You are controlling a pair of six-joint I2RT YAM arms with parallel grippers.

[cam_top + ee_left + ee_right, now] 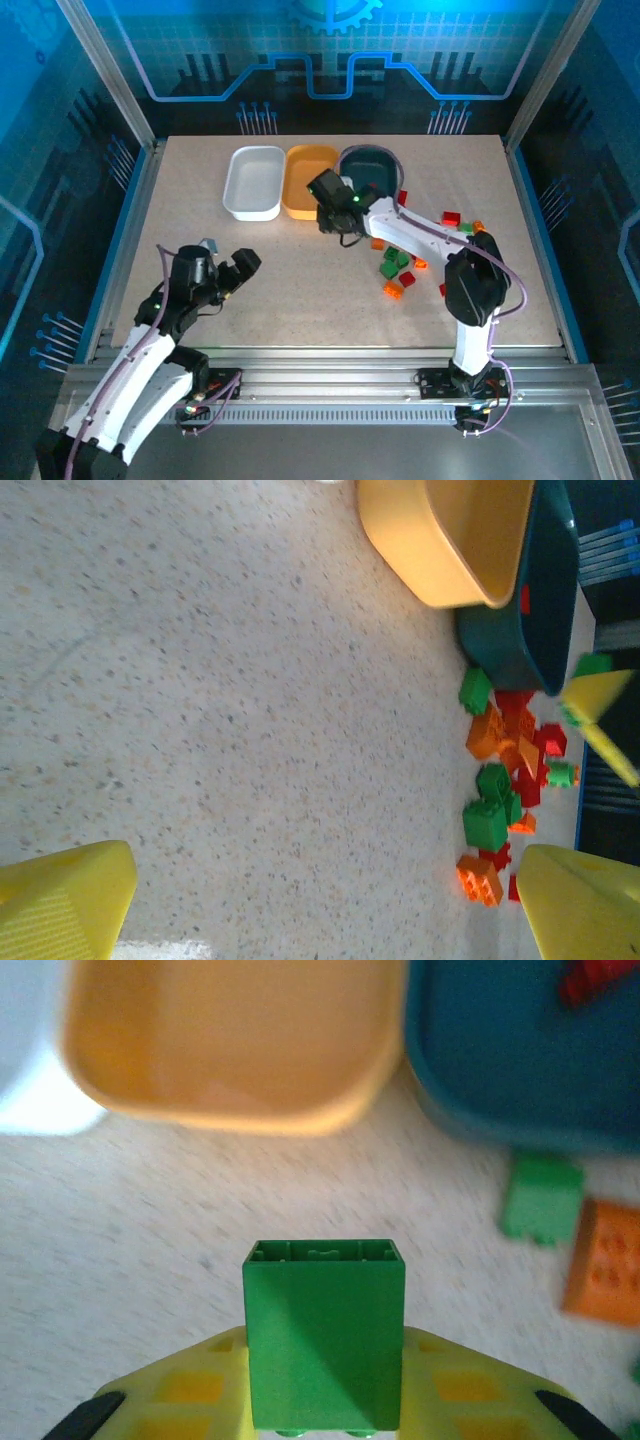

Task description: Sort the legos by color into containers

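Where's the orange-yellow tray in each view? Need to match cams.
Top external: orange-yellow tray at the far side, middle of three.
Left wrist: tray at top edge, right of centre.
Right wrist: tray at top, centre-left.
Shared landmark: dark teal tray beside it.

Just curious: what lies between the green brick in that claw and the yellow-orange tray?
Nothing: in the right wrist view, bare speckled table lies between the green brick and the orange-yellow tray.
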